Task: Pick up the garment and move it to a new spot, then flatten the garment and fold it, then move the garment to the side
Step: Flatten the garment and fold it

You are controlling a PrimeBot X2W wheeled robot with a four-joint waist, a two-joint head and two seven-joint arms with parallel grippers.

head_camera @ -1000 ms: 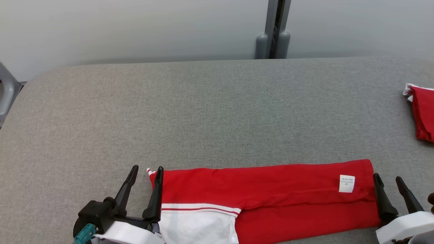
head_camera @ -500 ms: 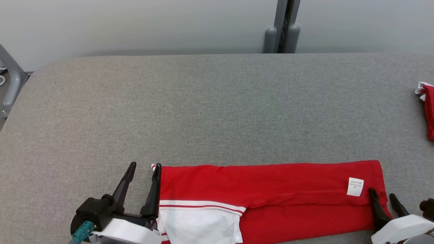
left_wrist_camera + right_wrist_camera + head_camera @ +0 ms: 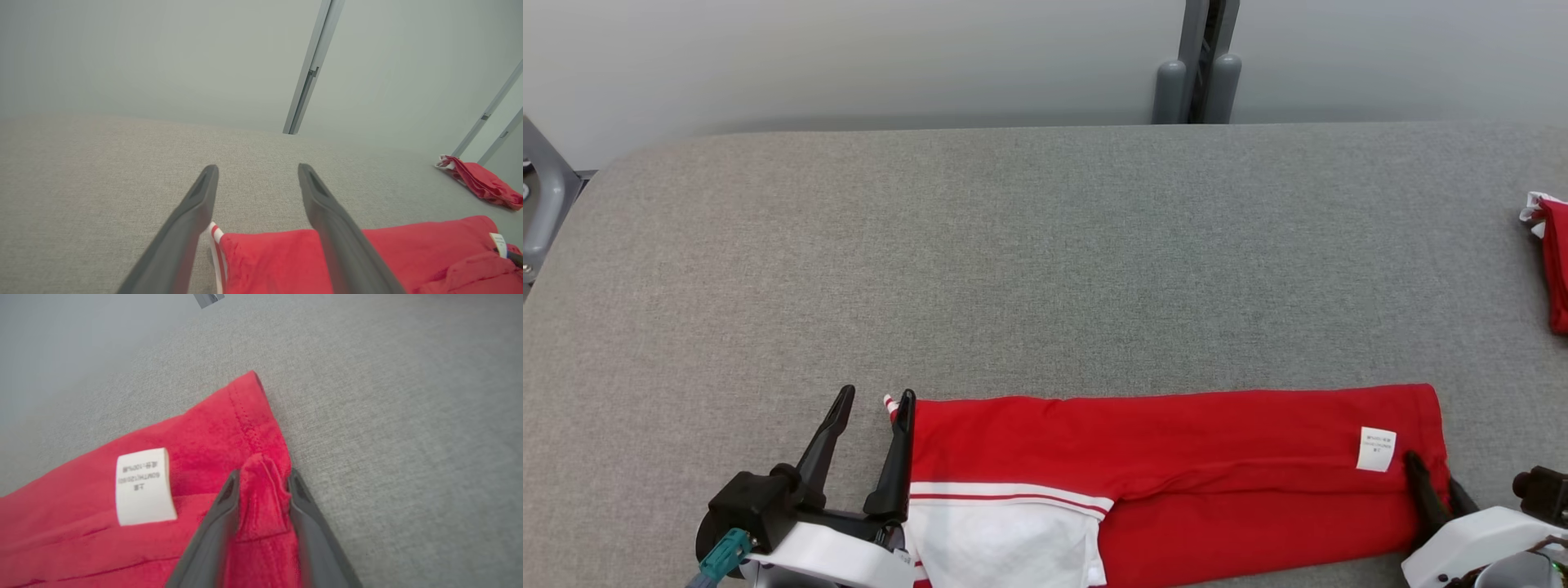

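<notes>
Along the near edge of the grey table (image 3: 1013,245) the red garment (image 3: 1176,457) lies folded into a long band, its long axis running straight across the robot's front from left to right, with white striped trim at the left end and a white label (image 3: 1376,449) near the right end. At that right end the right gripper (image 3: 263,477) has its two fingers closing on a small ridge of red cloth at the stitched hem, just beside the label. At the opposite end the left gripper (image 3: 876,396) stands with its fingers well spread and nothing between them gripped; the left wrist view shows the garment's striped corner in the gap, the right finger crossing over the red cloth, though whether either finger touches the fabric I cannot tell from that angle. So each arm is at its own end of the band, and the next move probably turns on the right fingers closing fully on that ridge of cloth. Another red cloth (image 3: 1556,269) sits well apart at the table's far right.
</notes>
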